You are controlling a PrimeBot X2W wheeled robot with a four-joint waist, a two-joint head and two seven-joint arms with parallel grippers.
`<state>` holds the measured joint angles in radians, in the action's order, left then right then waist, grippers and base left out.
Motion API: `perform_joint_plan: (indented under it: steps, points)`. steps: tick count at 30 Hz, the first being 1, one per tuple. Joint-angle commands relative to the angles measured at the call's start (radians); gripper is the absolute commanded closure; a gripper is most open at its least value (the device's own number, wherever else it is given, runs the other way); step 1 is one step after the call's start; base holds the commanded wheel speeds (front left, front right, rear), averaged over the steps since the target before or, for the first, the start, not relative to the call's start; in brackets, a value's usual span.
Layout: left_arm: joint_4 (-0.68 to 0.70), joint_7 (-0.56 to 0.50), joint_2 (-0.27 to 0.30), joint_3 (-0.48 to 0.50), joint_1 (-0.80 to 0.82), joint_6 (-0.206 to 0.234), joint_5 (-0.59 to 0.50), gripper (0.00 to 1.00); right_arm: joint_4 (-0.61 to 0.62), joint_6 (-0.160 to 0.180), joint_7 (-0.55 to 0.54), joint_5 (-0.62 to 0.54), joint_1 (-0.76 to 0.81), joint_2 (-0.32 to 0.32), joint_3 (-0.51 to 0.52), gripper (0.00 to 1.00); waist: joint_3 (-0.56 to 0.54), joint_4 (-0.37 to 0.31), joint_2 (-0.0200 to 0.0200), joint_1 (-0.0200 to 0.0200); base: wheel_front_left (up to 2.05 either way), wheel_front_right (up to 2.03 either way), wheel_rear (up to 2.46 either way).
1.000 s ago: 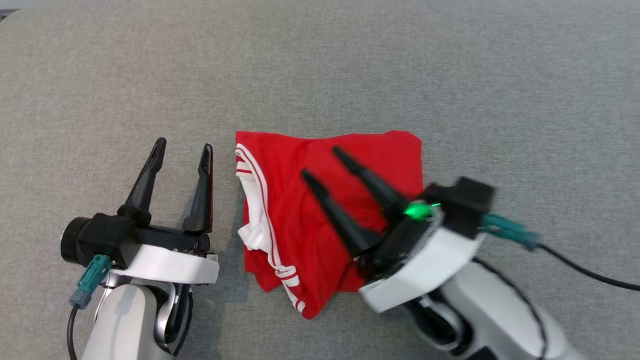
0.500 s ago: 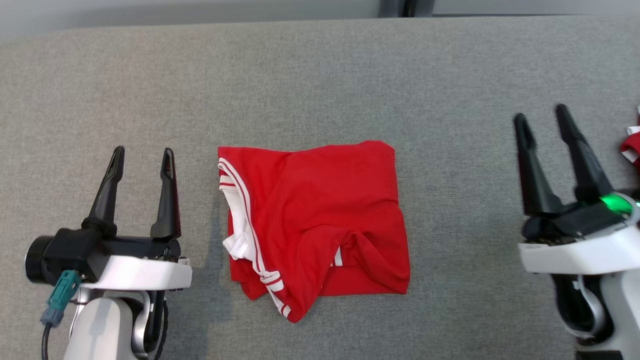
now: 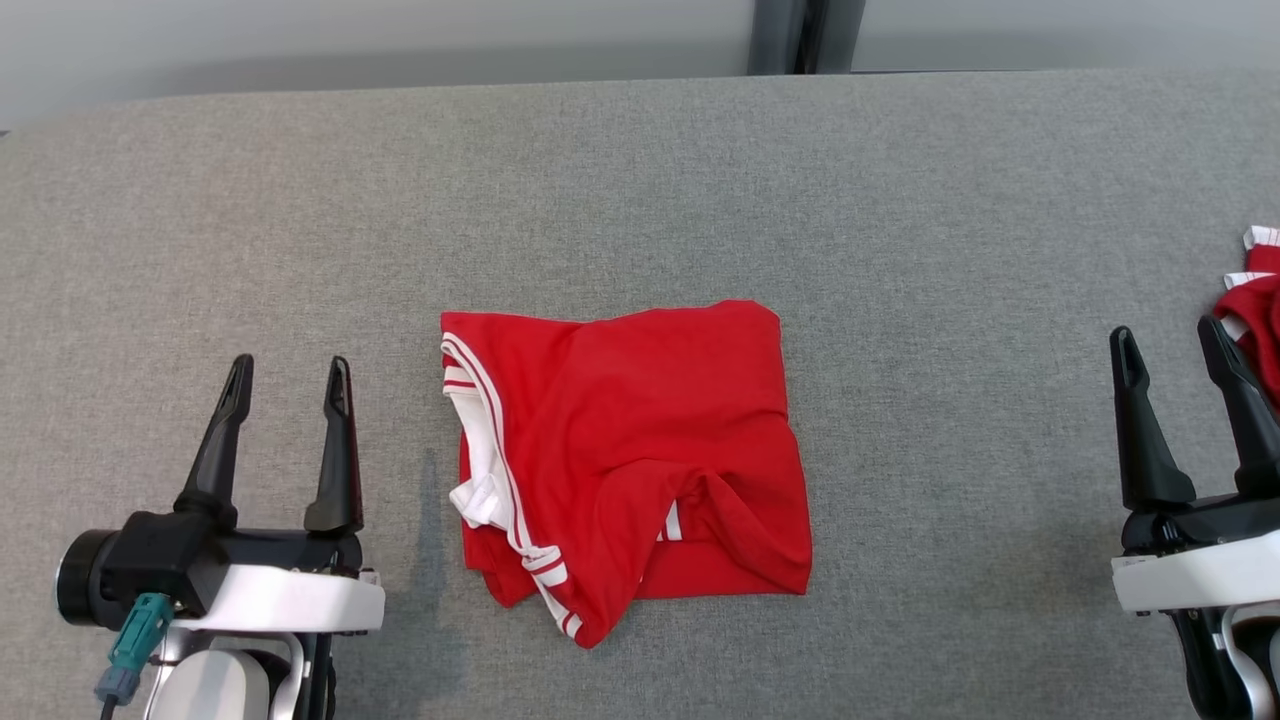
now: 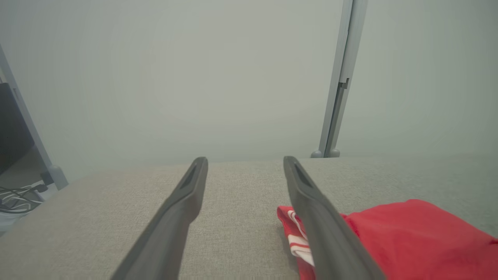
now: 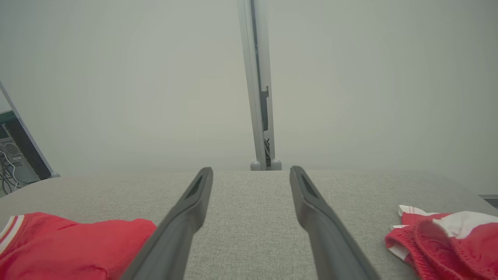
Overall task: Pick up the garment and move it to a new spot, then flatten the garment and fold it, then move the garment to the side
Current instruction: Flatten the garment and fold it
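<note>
A red garment (image 3: 640, 460) with white stripes lies folded into a rough square in the middle of the grey table (image 3: 640, 180). My left gripper (image 3: 288, 375) stands open to its left, apart from it, with nothing between its fingers. My right gripper (image 3: 1167, 335) stands open far to the garment's right, also empty. The left wrist view has the garment (image 4: 408, 237) at lower right, beside the left gripper (image 4: 245, 163). In the right wrist view the garment (image 5: 66, 245) lies at lower left of the right gripper (image 5: 251, 173).
A second red and white cloth (image 3: 1255, 300) lies at the table's right edge, just beyond my right gripper, and appears crumpled (image 5: 443, 241) in the right wrist view. A pale wall with a grey post (image 3: 790, 35) stands behind the table's far edge.
My right gripper has drawn off the garment to the far right and stays open. The head camera has tilted up, bringing the table's far edge and wall into view. The garment lies released.
</note>
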<state>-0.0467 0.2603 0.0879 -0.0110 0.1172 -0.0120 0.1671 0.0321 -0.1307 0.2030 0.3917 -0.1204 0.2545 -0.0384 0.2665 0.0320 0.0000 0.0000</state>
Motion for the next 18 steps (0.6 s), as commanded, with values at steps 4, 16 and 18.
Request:
perform_joint_plan:
  steps: [4, 16, 18]
  points:
    - [0.006, -0.002, 0.008, -0.007, -0.011, 0.008, -0.006, 0.00, -0.001, 0.000, -0.007, -0.005, 0.017, -0.002, 0.012, 0.00, -0.009, 0.004, 0.0000, 0.0000, 0.00, 0.00, 0.00]
    - [0.024, -0.005, -0.003, -0.043, 0.010, 0.016, 0.006, 0.00, 0.006, 0.000, -0.060, 0.017, -0.044, 0.062, -0.170, 1.00, 0.016, 0.051, 0.0000, 0.0000, 0.00, 0.00, 0.00]
    - [0.023, -0.004, -0.005, -0.051, 0.019, 0.016, 0.008, 0.00, 0.004, 0.000, -0.071, 0.026, -0.075, 0.083, -0.254, 1.00, 0.028, 0.060, 0.0000, 0.0000, 0.00, 0.00, 0.00]
